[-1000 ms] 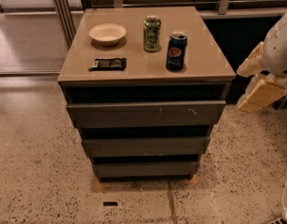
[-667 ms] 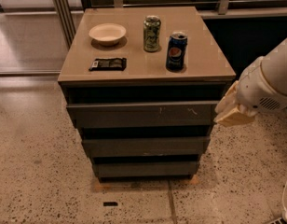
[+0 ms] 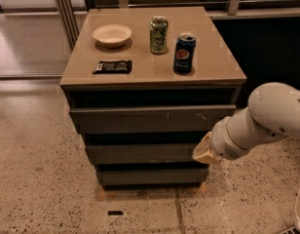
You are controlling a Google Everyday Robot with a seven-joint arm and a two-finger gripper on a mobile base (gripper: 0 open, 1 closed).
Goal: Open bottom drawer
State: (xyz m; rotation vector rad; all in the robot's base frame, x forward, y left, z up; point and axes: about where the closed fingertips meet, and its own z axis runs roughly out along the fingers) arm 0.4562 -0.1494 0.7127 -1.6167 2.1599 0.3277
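Pincer (image 3: pixel 204 153) above unblocked bottom drawer (image 3: pixel 150 176)

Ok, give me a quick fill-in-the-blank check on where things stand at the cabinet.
The pincer hovers by the ____ end of the middle drawer.
The bottom drawer lies ____ the pincer.
The can nearer the front edge of the cabinet is ____.
Missing words: right, below, blue.

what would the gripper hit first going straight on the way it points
The gripper, right of the cabinet, points left: likely the right end of the middle drawer first, though depth is unclear.
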